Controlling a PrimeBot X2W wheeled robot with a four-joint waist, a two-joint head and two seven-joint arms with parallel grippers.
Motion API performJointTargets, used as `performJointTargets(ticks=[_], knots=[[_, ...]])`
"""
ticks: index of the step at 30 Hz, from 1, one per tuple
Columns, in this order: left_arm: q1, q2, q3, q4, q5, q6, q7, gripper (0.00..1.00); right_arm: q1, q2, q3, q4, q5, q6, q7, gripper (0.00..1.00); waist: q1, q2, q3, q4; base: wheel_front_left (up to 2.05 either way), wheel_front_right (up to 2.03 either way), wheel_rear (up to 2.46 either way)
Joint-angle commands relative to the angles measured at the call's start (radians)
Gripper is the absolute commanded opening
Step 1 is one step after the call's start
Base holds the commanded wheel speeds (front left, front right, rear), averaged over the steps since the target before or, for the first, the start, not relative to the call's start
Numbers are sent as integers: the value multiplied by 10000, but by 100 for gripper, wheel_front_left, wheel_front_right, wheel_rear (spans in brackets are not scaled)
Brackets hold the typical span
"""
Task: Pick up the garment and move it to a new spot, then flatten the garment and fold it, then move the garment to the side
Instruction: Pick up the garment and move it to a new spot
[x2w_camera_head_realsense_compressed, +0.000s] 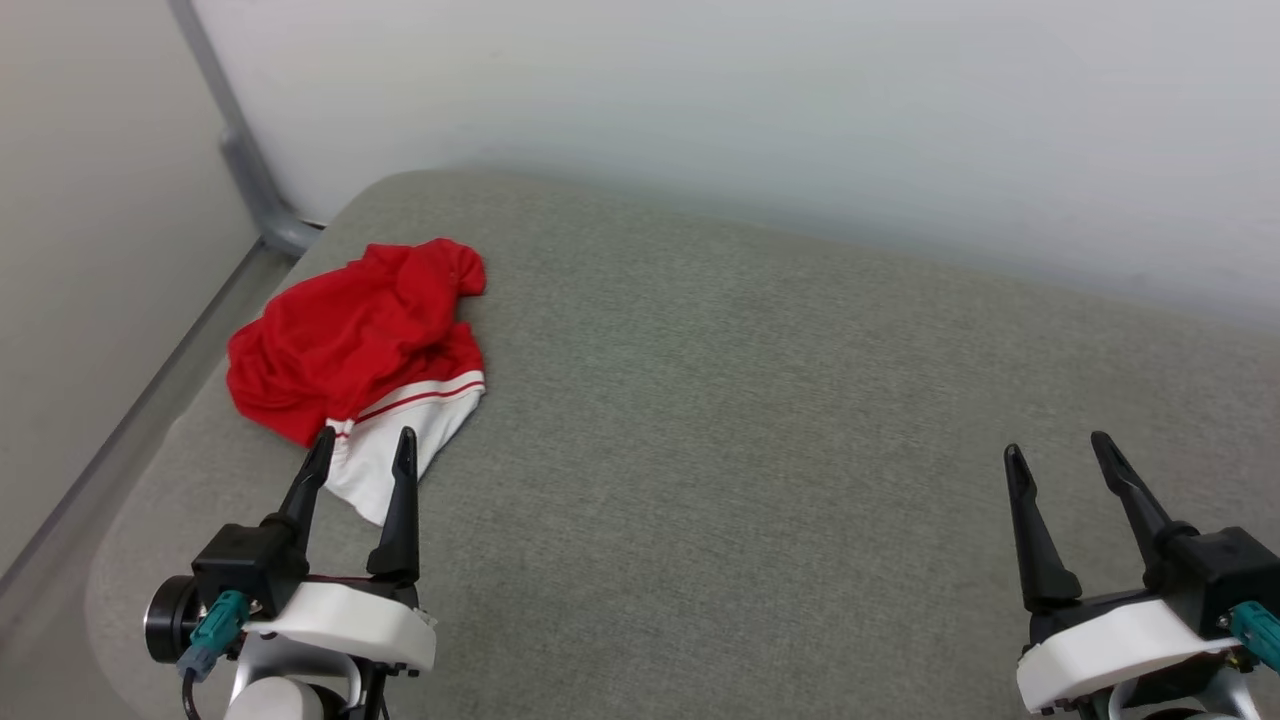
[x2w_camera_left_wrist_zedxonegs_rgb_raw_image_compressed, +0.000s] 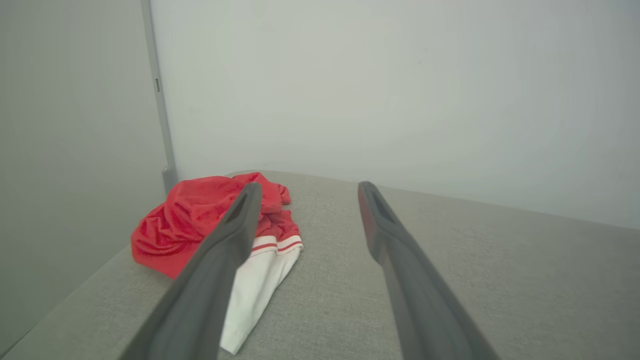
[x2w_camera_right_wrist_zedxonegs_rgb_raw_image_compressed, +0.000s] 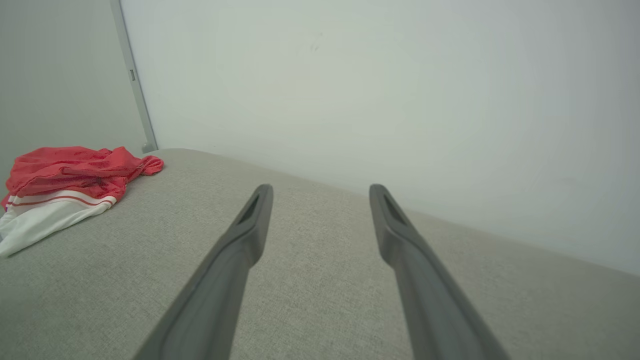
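The garment (x2w_camera_head_realsense_compressed: 350, 345) lies crumpled in a red heap near the far left corner of the grey cushioned surface (x2w_camera_head_realsense_compressed: 760, 400), one white sleeve with thin red stripes trailing toward me. In the head view my left gripper (x2w_camera_head_realsense_compressed: 364, 440) hovers open just in front of that sleeve, holding nothing. In the left wrist view the garment (x2w_camera_left_wrist_zedxonegs_rgb_raw_image_compressed: 190, 220) sits left of and beyond the left gripper (x2w_camera_left_wrist_zedxonegs_rgb_raw_image_compressed: 306, 187). My right gripper (x2w_camera_head_realsense_compressed: 1058, 445) stands open far to the right over bare fabric. From the right wrist view the garment (x2w_camera_right_wrist_zedxonegs_rgb_raw_image_compressed: 65, 185) is at far left, away from the right gripper (x2w_camera_right_wrist_zedxonegs_rgb_raw_image_compressed: 320, 189).
A pale wall (x2w_camera_head_realsense_compressed: 760, 110) runs close behind the cushioned surface. A grey metal post (x2w_camera_head_realsense_compressed: 245, 165) and rail stand at the back left corner beside the garment. The surface's rounded left edge (x2w_camera_head_realsense_compressed: 110, 560) drops off next to my left arm.
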Motion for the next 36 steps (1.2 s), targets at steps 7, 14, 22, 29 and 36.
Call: performJointTargets(ticks=[7,14,22,29,36], knots=[[103,-30,337,79,70,25,-22,100,-176,-7,183,31,103,-7,-35,100,0,0,-49,1275,0,0,0],[193,-90,464,54,144,17,-22,100,-250,-7,312,16,127,-7,-12,100,0,0,-55,1907,0,0,0],[91,-123,504,-10,128,8,-22,100,-502,-7,420,75,133,-7,32,100,0,0,100,2129,0,0,0],[-129,-145,373,25,143,4,-22,100,-592,-7,450,150,65,-7,61,100,0,0,271,2160,0,0,0],[-964,246,-319,394,-330,1,-22,100,-650,-7,269,-101,-150,-7,271,100,0,0,625,2153,0,0,0]])
